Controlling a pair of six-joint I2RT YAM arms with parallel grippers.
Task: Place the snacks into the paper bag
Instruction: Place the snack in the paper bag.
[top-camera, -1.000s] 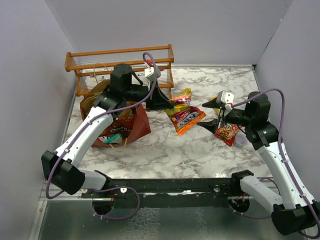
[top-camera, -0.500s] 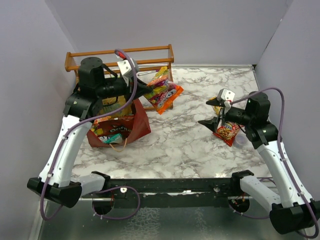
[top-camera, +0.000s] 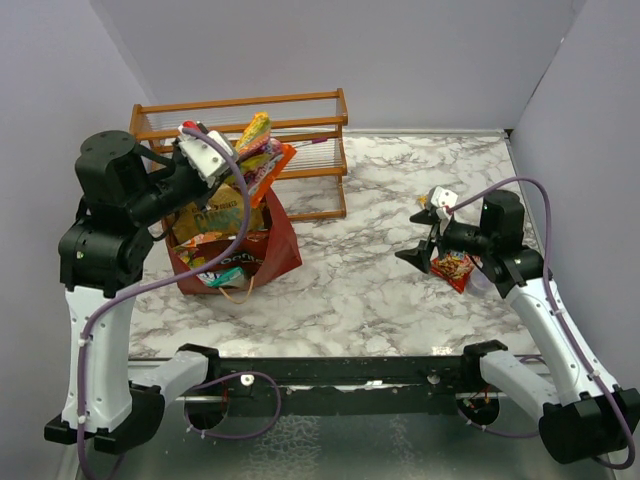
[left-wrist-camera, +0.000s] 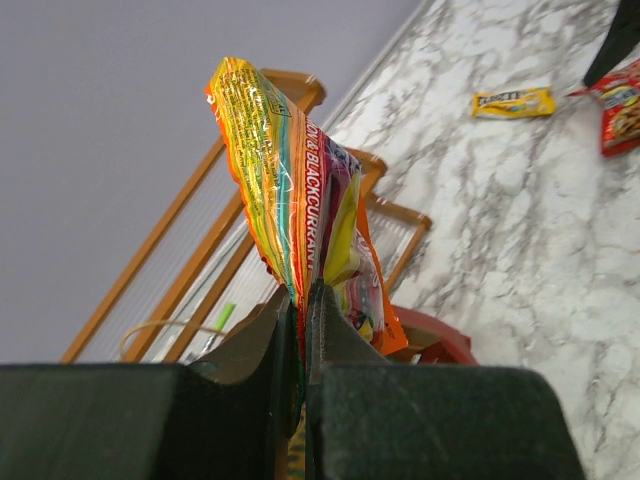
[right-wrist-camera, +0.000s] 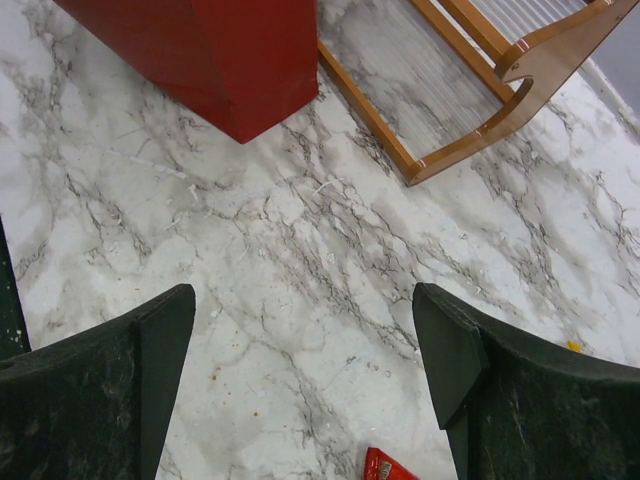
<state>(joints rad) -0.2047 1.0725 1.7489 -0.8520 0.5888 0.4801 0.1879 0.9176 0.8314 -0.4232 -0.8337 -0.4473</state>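
Pinching an orange-and-yellow striped foil snack packet tight in the left tool, up over the open dark red-brown paper bag near the left edge of the bench. Hovering with the right tool spread wide and empty, just beside a small red foil packet by the right edge.

Soft, even light is falling from above, leaving only faint shadows on the marble surface. The foil packet is glinting a little. Near the lens, the left tool and the right tool are looking dark and slightly unfocused.
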